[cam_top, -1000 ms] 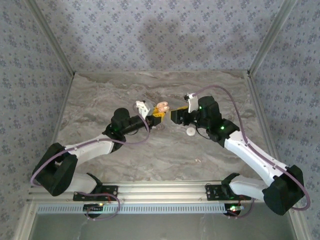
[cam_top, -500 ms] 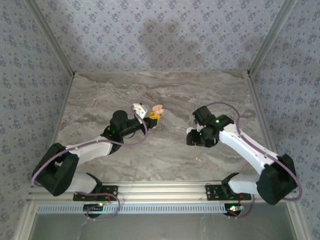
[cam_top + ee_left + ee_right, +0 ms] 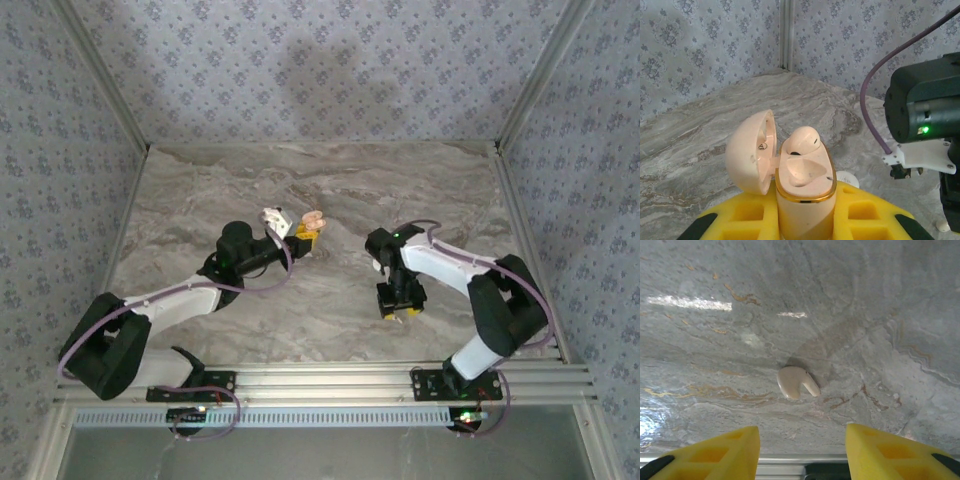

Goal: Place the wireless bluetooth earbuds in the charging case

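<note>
From above, the left claw clamps what looks like the charging case; the right claw points at the desk. Left wrist: lid open, one earbud seated. Right wrist: claw parted, empty, loose earbud lying just ahead.

No readable text, label, brand or number anywhere. Just a tiny dark mark inside the open lid of the charging case, too small to make out.
</note>
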